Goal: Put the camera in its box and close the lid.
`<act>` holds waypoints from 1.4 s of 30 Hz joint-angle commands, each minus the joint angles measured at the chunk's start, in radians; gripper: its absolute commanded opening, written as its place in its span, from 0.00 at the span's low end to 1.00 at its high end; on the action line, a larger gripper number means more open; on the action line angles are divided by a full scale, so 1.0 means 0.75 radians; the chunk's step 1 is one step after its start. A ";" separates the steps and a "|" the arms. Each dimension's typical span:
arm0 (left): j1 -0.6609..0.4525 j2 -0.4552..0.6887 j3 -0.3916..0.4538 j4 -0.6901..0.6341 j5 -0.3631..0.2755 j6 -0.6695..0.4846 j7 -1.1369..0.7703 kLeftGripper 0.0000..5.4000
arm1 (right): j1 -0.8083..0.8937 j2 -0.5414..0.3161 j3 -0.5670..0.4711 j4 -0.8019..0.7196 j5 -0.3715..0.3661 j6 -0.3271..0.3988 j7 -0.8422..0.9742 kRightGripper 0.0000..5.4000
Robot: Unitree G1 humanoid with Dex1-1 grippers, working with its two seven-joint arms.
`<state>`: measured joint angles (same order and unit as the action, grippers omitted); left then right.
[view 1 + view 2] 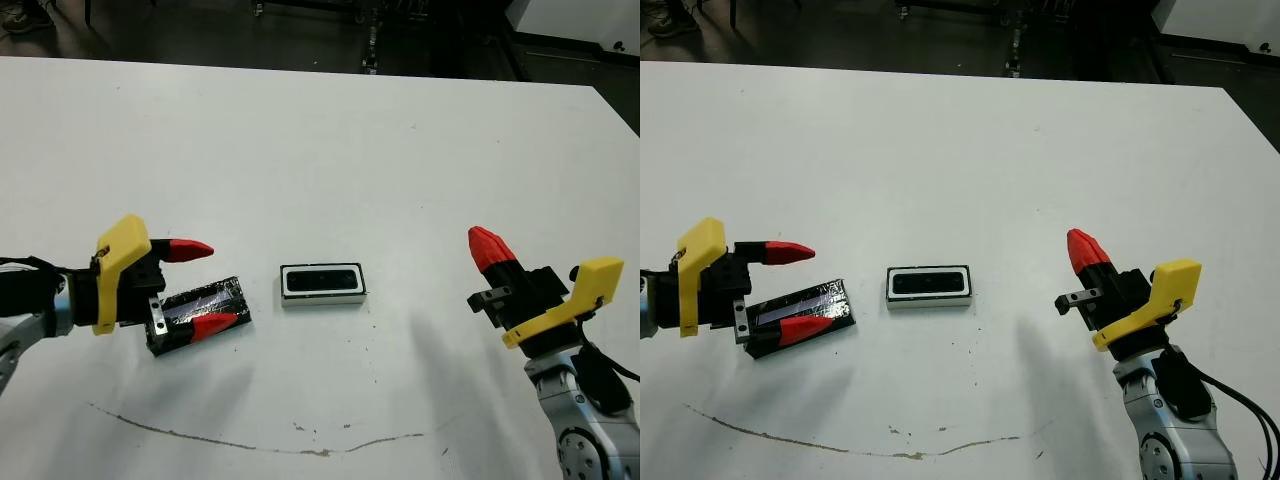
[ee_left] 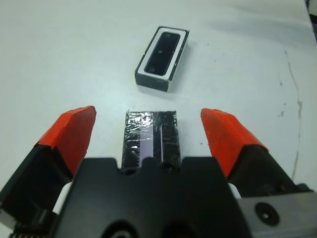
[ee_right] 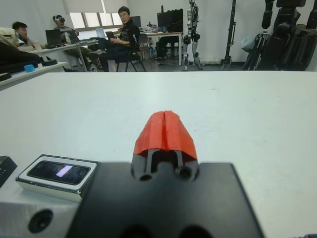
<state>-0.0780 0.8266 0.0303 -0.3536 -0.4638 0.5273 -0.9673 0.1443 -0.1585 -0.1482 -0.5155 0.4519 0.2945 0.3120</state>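
The box, a shallow tray with a white rim, lies at the middle of the table. The camera lies inside it as a slim black bar; a bright reflection on its face shows in the right wrist view. Left of the box, the glossy black lid lies flat on the table. My left gripper is open and straddles the lid, one red finger on each side with gaps showing. My right gripper is shut on nothing and held up to the right of the box.
A thin dark curved mark runs along the table near its front edge. Beyond the table's far edge, people sit at desks and robot stands are parked.
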 commanded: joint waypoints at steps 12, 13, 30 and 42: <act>-0.002 0.032 -0.084 0.092 0.116 -0.040 -0.066 1.00 | 0.006 -0.031 -0.002 0.006 0.001 0.004 -0.007 0.00; -0.002 0.032 -0.087 0.097 0.129 -0.056 -0.069 1.00 | 0.006 -0.031 -0.002 0.006 0.002 0.006 -0.008 0.00; -0.005 0.023 -0.121 0.150 0.244 -0.108 -0.072 1.00 | 0.015 -0.032 0.000 0.010 0.006 -0.007 0.007 0.00; -0.020 0.060 -0.146 0.172 0.281 -0.143 -0.141 0.95 | 0.020 -0.025 0.010 0.005 0.008 0.002 -0.006 0.00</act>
<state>-0.0868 0.8473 -0.0667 -0.2345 -0.2676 0.4350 -1.0602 0.1497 -0.1674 -0.1348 -0.5153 0.4580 0.2944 0.3132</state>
